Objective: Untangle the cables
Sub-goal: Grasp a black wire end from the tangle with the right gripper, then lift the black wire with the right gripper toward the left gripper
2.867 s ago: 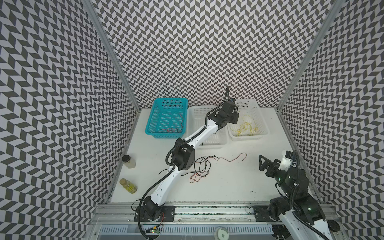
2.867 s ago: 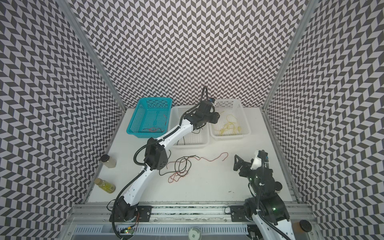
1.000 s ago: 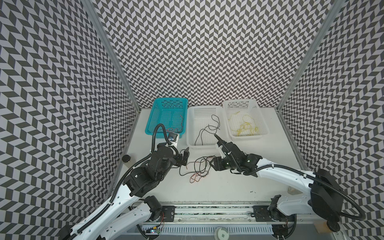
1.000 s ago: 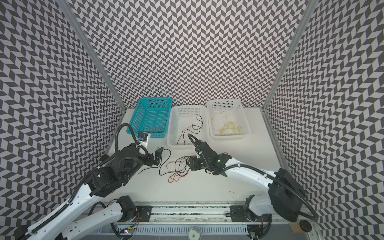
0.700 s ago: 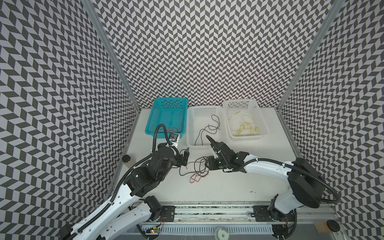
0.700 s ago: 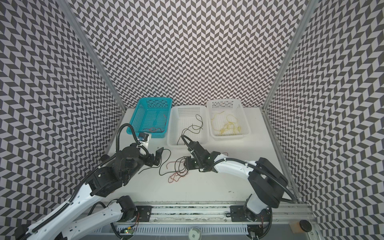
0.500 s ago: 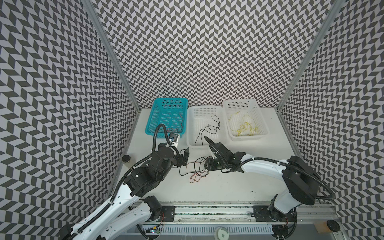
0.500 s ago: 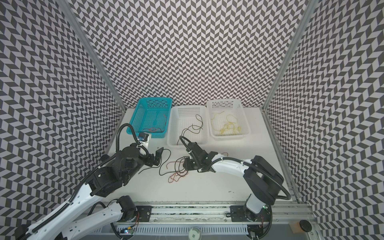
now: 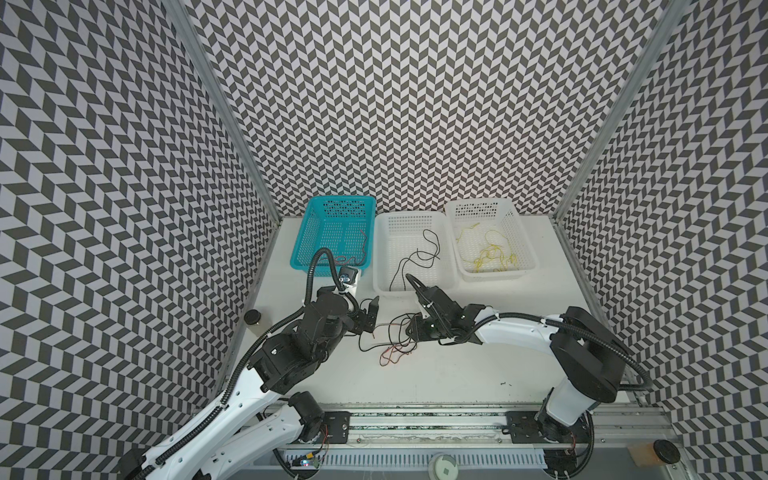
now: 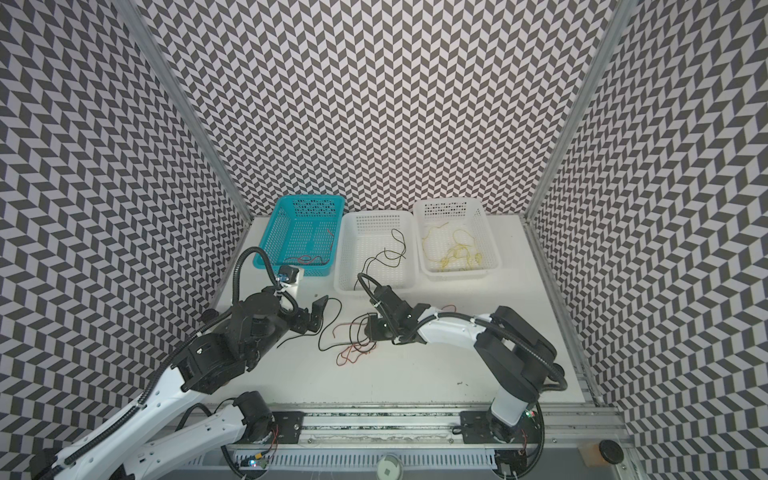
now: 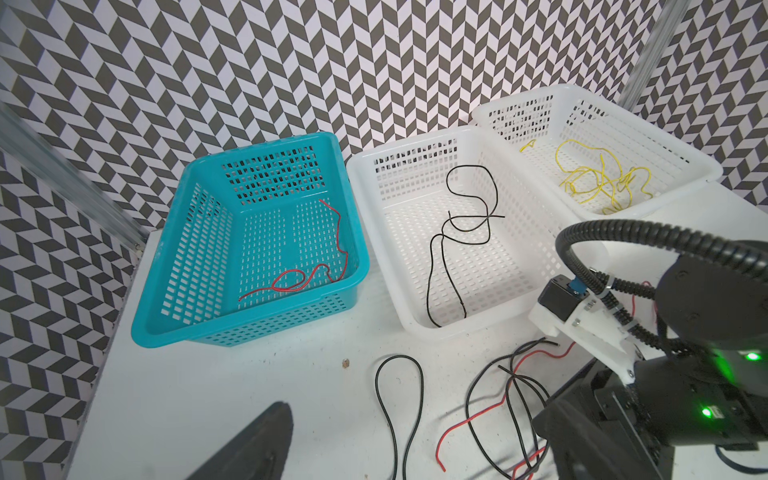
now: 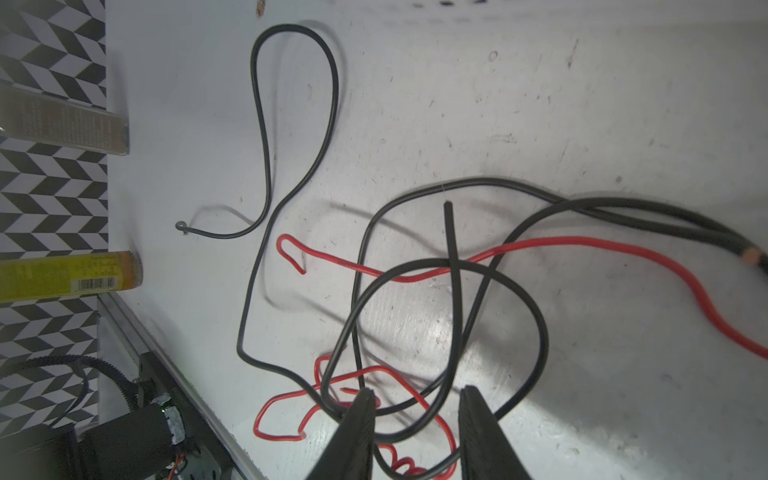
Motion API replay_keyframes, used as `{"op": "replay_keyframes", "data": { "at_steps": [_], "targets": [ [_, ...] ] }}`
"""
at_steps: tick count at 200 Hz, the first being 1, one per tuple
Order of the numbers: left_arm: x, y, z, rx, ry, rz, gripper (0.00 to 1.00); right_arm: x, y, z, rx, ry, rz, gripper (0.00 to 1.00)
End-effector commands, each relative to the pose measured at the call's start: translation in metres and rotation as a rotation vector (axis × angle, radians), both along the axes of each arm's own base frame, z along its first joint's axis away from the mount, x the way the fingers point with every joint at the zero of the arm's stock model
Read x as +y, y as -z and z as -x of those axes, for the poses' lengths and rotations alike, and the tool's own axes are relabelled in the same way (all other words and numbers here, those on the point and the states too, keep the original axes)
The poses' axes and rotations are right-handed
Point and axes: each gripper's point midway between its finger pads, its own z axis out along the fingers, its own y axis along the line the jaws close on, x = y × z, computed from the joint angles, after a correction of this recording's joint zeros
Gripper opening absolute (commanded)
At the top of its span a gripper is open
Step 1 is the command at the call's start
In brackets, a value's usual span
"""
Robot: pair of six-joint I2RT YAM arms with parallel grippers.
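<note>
well, the black and red cables (image 12: 456,291) lie tangled on the table (image 9: 457,374), just on the near side of the middle white basket (image 9: 379,249). the right gripper (image 12: 415,392) is down on them, jaws half apart with black strands and a red loop between, nothing pinched yet. the left gripper (image 9: 371,320) hangs wide open, empty, just left of the tangle. closing now may catch several strands at once, so a pull would tighten the knot. the right wrist view shows these crossings best; in both top views the gripper hides some of them.
</note>
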Motion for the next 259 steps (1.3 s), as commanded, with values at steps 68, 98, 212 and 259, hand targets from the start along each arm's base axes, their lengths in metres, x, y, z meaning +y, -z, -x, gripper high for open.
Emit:
{"op": "replay_keyframes", "data": {
  "at_steps": [68, 98, 212, 259],
  "targets": [
    [-0.002, 0.007, 0.000, 0.012, 0.010, -0.016, 0.97, 0.012, -0.014, -0.013, -0.078, -0.002, -0.032, 0.11],
    [-0.003, 0.007, 0.000, 0.013, 0.011, -0.015, 0.97, 0.006, -0.040, -0.009, -0.132, -0.009, -0.048, 0.04],
    [-0.004, 0.009, 0.000, 0.022, 0.017, -0.018, 0.96, -0.021, -0.208, 0.006, -0.482, -0.052, -0.144, 0.00],
    [-0.008, 0.008, 0.003, 0.029, 0.045, -0.006, 0.96, -0.030, -0.277, 0.010, -0.617, -0.060, -0.203, 0.00]
  ]
}}
